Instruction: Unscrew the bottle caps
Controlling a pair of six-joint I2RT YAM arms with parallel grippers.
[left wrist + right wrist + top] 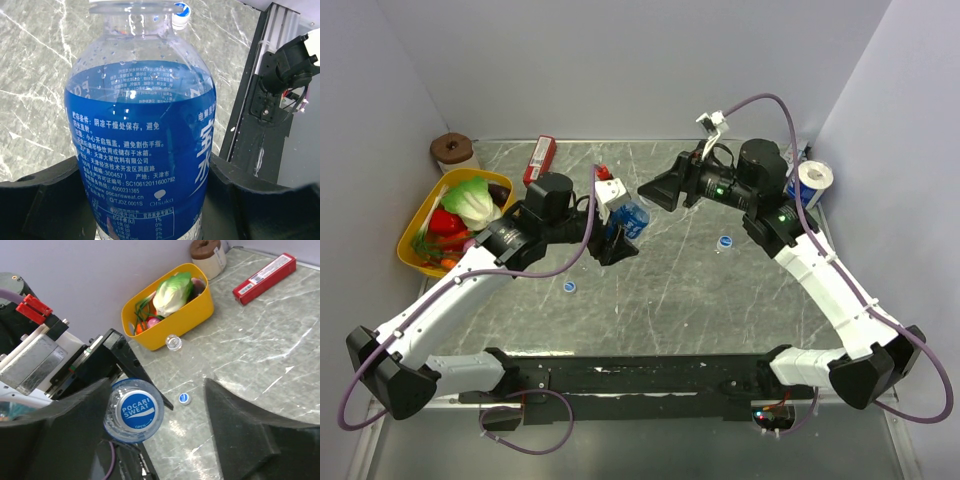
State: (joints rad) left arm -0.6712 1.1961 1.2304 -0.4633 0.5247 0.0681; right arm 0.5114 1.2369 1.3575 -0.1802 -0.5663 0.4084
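**Blue-labelled bottle clamped in the left gripper, right gripper spread round its cap**

Closest to the left wrist camera we saw the blue-labelled bottle, filling most of that view. The left gripper's dark fingers pressed against its label from either side, so that tool was closed on the bottle and held it above the table.

From overhead, the right gripper faced the left one, with the bottle between them. In the right wrist view the blue cap pointed straight at the camera. It sat between that gripper's two padded fingers, hard against the left-hand one and well apart from the other. We judged those jaws to be apart and gripping nothing.

Beyond the right gripper's fingertips a loose cap lay flat on the table. Just past it lay a clear bottle on its side with its mouth open. Farther out along the same line stood a yellow basket of vegetables, and beyond it a toilet roll by the wall. A red box lay off to the right of the fingers.

Overhead, a second loose cap lay on the table behind the right gripper, beside its arm
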